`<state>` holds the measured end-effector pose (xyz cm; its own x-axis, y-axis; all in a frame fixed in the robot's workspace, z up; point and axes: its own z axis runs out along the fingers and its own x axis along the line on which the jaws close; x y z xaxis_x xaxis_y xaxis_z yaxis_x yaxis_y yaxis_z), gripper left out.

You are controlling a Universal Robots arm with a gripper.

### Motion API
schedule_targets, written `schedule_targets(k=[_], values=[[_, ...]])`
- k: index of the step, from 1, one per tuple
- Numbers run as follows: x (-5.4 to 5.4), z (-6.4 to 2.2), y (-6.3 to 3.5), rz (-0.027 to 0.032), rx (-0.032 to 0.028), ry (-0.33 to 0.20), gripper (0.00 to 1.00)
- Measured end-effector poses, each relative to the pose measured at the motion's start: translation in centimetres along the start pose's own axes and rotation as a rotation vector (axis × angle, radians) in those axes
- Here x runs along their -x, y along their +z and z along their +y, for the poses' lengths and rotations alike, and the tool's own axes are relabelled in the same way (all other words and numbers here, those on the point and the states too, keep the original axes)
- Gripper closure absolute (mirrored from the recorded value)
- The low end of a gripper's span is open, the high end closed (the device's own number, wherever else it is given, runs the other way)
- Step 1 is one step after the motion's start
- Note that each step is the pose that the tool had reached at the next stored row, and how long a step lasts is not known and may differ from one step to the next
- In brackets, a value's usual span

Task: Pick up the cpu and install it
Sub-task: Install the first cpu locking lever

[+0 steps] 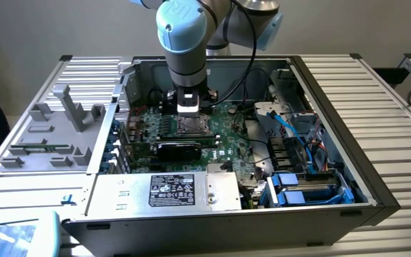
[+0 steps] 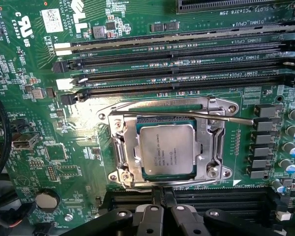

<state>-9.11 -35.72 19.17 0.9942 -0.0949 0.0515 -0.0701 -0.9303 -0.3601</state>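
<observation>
The cpu (image 2: 167, 150), a flat square chip with a silver-grey top, lies flat inside the metal socket frame (image 2: 119, 147) on the green motherboard (image 2: 49, 147). A thin retention lever (image 2: 187, 117) crosses the frame just past the chip. My gripper (image 2: 162, 192) is shut, with its two black fingers pressed together at the socket's edge and nothing visible between them. In the exterior view the gripper (image 1: 189, 113) hangs at a tilt into the open computer case, just over the socket (image 1: 191, 127).
Rows of memory slots (image 2: 187, 64) run beside the socket. A silver labelled box (image 1: 169, 190), a black card (image 1: 184, 149) and blue cables (image 1: 291, 128) crowd the case. A grey fixture tray (image 1: 55, 134) sits at the exterior view's left.
</observation>
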Motion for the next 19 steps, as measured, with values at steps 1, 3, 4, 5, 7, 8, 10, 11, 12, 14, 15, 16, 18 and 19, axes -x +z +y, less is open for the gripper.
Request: schedule_targets(k=[1, 3, 4, 5, 7, 8, 10, 11, 12, 14, 15, 16, 18, 19], values=[[0.0, 0.0, 0.0, 0.0, -0.0001, 0.0, 0.88], [0.0, 0.0, 0.0, 0.0, -0.0001, 0.0, 0.88], [0.0, 0.0, 0.0, 0.0, -0.0001, 0.0, 0.88], [0.0, 0.0, 0.01, 0.0001, -0.0001, 0.0, 0.88], [0.0, 0.0, 0.0, 0.0001, -0.0002, 0.0, 0.88], [-0.01, 0.02, 0.0, 0.0001, -0.0004, 0.0, 0.88], [-0.01, 0.03, 0.0, 0.0002, -0.0003, 0.0, 0.88], [-0.01, 0.03, -0.01, 0.0001, -0.0002, 0.0, 0.88], [-0.01, 0.03, -0.01, 0.0001, -0.0001, 0.0, 0.88], [-0.01, 0.03, -0.01, 0.0001, -0.0001, 0.0, 0.88], [0.0, 0.04, -0.01, 0.0001, -0.0001, 0.0, 0.88], [-0.01, 0.06, -0.02, 0.0001, -0.0002, 0.0, 0.88], [-0.01, 0.07, -0.02, 0.0002, -0.0001, 0.0, 0.88], [-0.01, 0.07, -0.02, 0.0002, 0.0, 0.0, 0.88]])
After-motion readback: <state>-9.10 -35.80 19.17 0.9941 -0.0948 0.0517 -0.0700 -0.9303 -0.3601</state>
